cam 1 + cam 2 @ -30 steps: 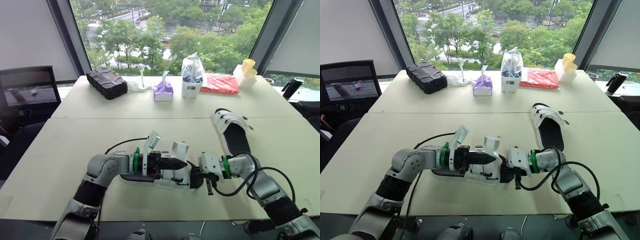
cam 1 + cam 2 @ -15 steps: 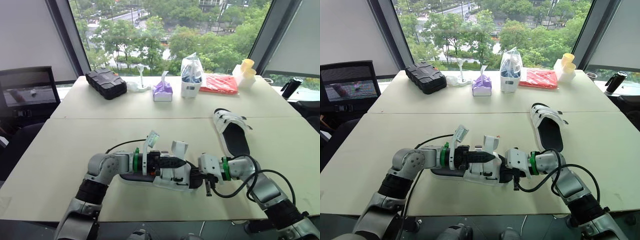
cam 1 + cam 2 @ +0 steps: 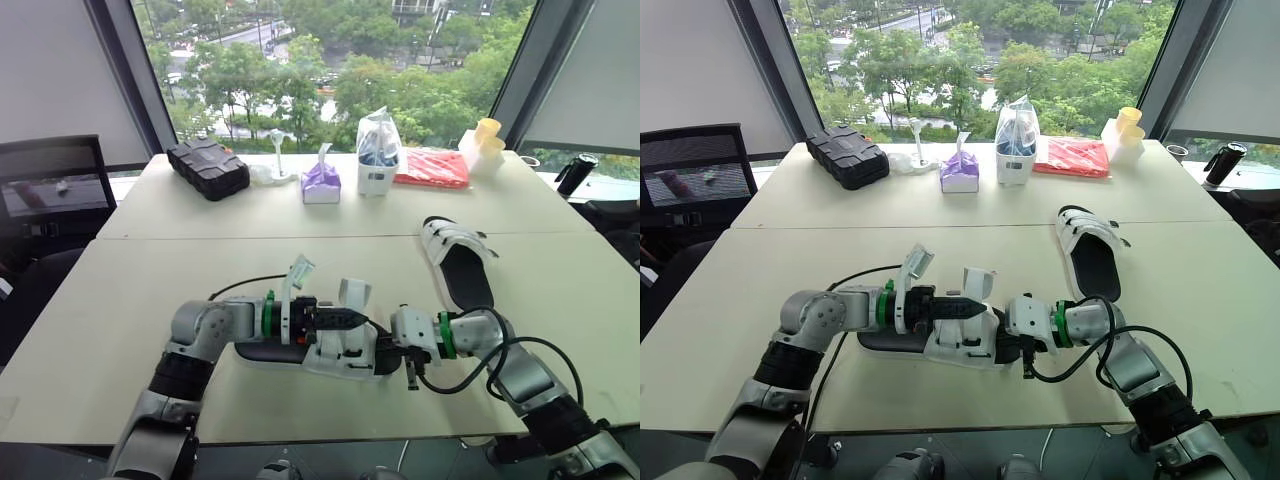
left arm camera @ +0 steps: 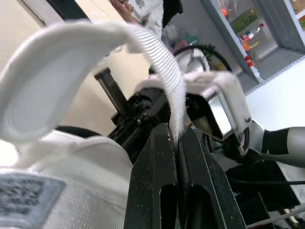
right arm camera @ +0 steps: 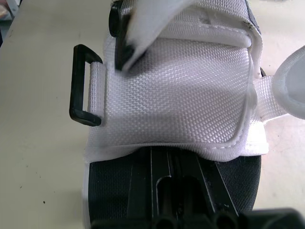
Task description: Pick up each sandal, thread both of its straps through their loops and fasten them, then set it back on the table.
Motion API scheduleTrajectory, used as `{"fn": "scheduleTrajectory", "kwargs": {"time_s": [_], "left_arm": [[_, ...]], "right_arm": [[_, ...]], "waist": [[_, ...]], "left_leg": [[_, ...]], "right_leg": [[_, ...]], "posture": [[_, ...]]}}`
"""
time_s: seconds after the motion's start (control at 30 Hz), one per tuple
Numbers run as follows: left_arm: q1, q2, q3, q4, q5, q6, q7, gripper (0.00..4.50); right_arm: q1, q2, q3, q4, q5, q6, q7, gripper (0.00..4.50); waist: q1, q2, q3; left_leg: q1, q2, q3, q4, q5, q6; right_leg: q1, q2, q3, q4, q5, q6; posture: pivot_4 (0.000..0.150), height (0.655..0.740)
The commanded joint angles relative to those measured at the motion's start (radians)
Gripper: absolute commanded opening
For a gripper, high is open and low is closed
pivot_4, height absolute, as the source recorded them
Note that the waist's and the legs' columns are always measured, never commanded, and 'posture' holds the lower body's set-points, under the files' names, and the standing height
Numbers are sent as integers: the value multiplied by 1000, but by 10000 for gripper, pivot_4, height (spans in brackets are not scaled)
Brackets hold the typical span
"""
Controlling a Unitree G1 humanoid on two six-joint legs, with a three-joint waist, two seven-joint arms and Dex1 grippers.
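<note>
Left end effector (image 3: pixel 352 318) clamped on near sandal's (image 3: pixel 335 360) unthreaded strap (image 4: pixel 157 52); right end effector (image 3: pixel 402 348) grip unclear; far sandal (image 3: pixel 458 275) waits on bench (image 3: pixel 120 300).

Two beige benches (image 3: pixel 110 300) butted together, seam between. Big window (image 3: pixel 300 60) behind, green trees (image 3: pixel 400 90) outside, daylight. Grey wall panel (image 3: pixel 50 70) and black chair (image 3: pixel 50 185) at left.

I'm watching the beige table (image 3: pixel 110 290) carrying the near sandal (image 3: pixel 338 356), the far sandal (image 3: pixel 455 262) to its right, and a black case (image 3: pixel 208 167) at the back.
</note>
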State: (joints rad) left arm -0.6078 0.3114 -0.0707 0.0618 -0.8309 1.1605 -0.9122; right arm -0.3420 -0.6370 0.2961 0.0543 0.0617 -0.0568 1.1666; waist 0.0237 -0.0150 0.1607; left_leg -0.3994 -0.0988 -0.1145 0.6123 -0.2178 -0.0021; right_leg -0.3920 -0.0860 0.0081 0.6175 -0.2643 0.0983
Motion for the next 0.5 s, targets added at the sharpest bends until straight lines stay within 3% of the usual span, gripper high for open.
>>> {"fn": "scheduleTrajectory", "kwargs": {"time_s": [0.03,0.2,0.5], "left_arm": [[-23,19,41,-57,-44,49,14,498],[-31,35,64,-95,-66,92,43,498],[-40,-56,45,-126,-74,122,131,498]], "right_arm": [[37,6,96,82,-70,17,32,0],[23,10,97,104,-71,6,29,0],[14,17,98,122,-73,-4,27,0]], "waist": [[-11,0,0],[-14,0,0],[-16,0,0]], "left_leg": [[0,0,0,0,0,0],[1,0,0,0,0,0],[7,0,1,0,0,-1]], "right_leg": [[0,0,0,0,0,0],[1,0,1,0,0,0],[5,0,1,1,-1,-1]], "posture": [[1500,7400],[1500,7400],[1500,7400]]}}
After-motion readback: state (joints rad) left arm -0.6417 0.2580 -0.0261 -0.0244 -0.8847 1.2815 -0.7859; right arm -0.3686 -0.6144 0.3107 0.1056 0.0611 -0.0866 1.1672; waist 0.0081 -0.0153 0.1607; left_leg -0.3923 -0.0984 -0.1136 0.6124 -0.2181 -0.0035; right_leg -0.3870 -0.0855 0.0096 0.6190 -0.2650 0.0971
